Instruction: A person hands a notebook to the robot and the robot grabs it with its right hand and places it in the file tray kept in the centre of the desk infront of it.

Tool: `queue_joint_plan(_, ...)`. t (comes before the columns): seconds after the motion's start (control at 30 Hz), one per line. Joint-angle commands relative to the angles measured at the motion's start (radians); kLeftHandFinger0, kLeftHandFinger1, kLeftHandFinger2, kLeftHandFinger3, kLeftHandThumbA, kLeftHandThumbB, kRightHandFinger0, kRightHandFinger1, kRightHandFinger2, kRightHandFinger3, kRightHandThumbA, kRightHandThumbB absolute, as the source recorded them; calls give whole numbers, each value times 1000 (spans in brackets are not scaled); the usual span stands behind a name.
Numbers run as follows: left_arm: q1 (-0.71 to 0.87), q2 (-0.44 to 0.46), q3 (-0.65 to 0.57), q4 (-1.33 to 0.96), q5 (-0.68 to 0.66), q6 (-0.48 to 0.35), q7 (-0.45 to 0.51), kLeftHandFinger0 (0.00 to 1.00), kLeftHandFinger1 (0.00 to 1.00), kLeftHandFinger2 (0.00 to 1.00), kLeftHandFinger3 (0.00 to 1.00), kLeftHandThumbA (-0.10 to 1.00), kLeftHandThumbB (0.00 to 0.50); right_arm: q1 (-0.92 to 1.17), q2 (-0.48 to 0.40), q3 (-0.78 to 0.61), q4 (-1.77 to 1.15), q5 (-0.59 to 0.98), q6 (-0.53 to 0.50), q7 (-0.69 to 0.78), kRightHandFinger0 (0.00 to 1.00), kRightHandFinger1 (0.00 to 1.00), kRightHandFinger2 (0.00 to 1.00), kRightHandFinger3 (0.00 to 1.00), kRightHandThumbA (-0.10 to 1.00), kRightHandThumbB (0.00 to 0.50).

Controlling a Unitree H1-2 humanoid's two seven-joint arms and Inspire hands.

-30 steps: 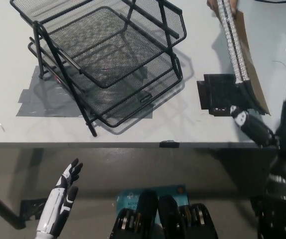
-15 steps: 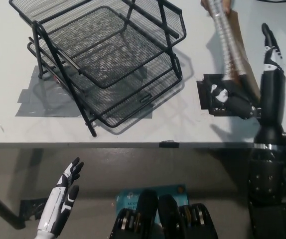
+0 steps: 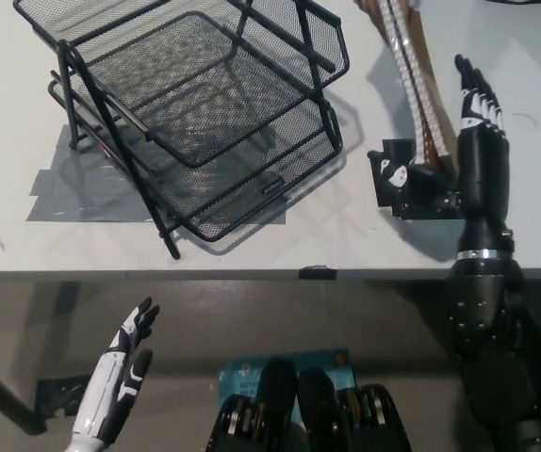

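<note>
A spiral-bound notebook (image 3: 417, 89) with a brown cover hangs tilted over the desk's right side, its top end running out of the picture. My black right hand (image 3: 464, 155) is raised just right of it, open, with the fingers (image 3: 476, 94) stretched up beside the cover and the thumb (image 3: 401, 175) reaching under the notebook's lower end. The black wire-mesh file tray (image 3: 261, 193), stacked in tiers, stands at the desk's centre-left. Below the desk edge at the lower left, my white left hand (image 3: 124, 377) rests open.
Grey tape (image 3: 68, 193) lies under the tray's left side. A black square patch (image 3: 388, 184) sits on the desk beneath my right thumb. The white desk's front edge (image 3: 204, 274) crosses the whole picture.
My right hand has come down and moved left up against the notebook. The notebook has swung left. The left hand has stayed put.
</note>
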Motion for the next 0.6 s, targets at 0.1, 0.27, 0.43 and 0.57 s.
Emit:
queue_joint_plan(0.1,-11,12,-2,-12,4,-37,7,1000,1000,1000,1000,1000,349,-114,-16,4,68,-31,42,-130,1000,1000,1000,1000,828,214)
queue_joint_plan(0.27,-14,11,-1,-10,9,-39,11,1000,1000,1000,1000,1000,341,-156,-17,-56,132,86,-137,-231,485,540,591,725,663,18)
queue_joint_plan(0.43,-17,12,-1,-17,8,-26,7,1000,1000,1000,1000,1000,339,-161,-16,-77,64,74,-140,-274,0,0,0,0,930,0)
queue_joint_plan(0.57,-19,12,-1,-15,7,-32,7,1000,1000,1000,1000,1000,334,-159,-9,-85,12,73,-142,-298,0,0,0,0,882,0)
